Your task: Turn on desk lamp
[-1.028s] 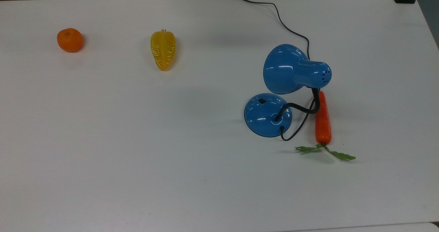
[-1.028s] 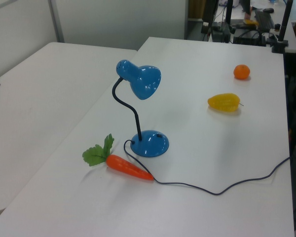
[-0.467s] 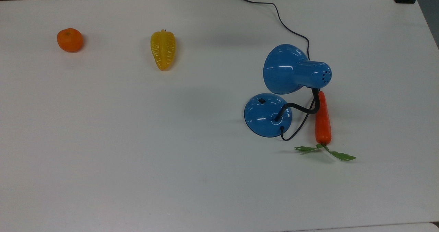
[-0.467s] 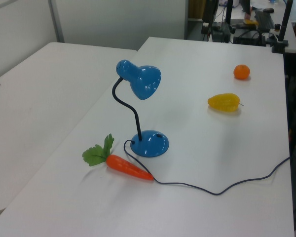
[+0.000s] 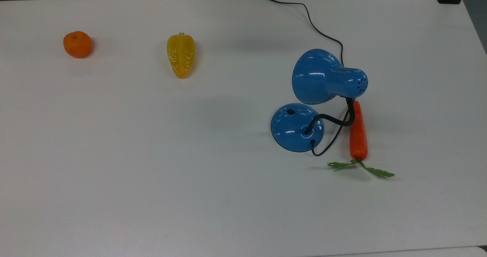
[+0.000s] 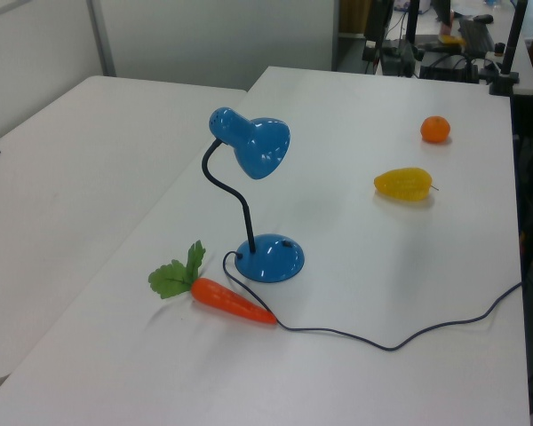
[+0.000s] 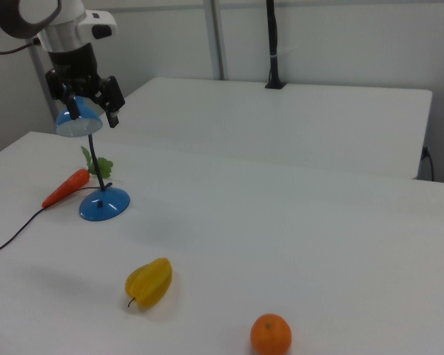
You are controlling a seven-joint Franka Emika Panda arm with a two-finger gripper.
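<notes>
**Q:** What had changed in the last second, and what did it mean for switching the lamp on?

**A:** Nothing on the white table (image 5: 152, 165) had shifted. The glossy blue desk lamp with its cone-shaped shade (image 5: 315, 76) stood where it had been, and no glow came from the shade. I judged the task as not yet begun, with the approach still to come.

**Q:** Where was the hand, and how did it stand?

**A:** In the right view, the black two-finger gripper (image 7: 91, 112) hung high above the table with its fingers spread apart and holding nothing. The lamp's shade appeared just under it. The round domed blue base (image 7: 103, 205) sat well below it, and the small black switch (image 5: 290, 111) lay on top of that base.

**Q:** What room was there to move?

**A:** The shade and the black bendable neck (image 5: 335, 120) overhung part of the base. A slim orange plastic carrot with green leaves (image 5: 358, 133) lay beside the base, touching the black cord (image 5: 319, 30). The switch side of the base looked open. A yellow plastic starfruit (image 5: 180, 55) and a small round orange (image 5: 77, 44) lay far from the hand, leaving wide bare table between them and the lamp.
</notes>
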